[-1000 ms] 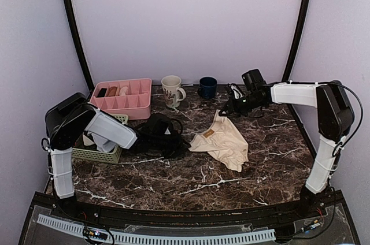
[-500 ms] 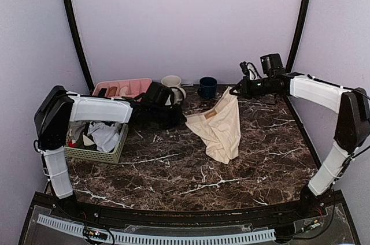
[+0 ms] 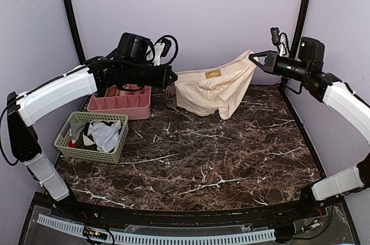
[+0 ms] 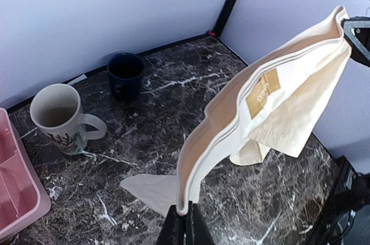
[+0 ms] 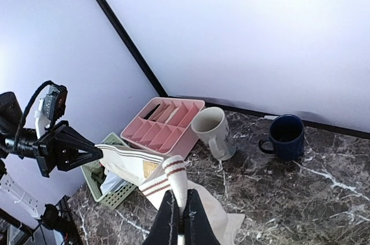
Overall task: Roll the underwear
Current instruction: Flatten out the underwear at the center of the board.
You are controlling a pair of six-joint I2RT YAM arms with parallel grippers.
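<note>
Thin cream-beige fabric underwear (image 3: pixel 211 89), crumpled on the dark marbled counter (image 3: pixel 202 164) a second earlier, now hung stretched in the air above its back edge. Left pincer (image 3: pixel 171 77) and right pincer (image 3: pixel 252 57) each clamped tight on a waistband end. Likely ready for laying flat; rolling not begun. Lower folds bunched, shape unclear; cream ceramic mug (image 4: pixel 58 115) mostly hidden from overhead.

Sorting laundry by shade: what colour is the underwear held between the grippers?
The underwear is cream-beige, with a small brown label; clearest in the left wrist view.
</note>
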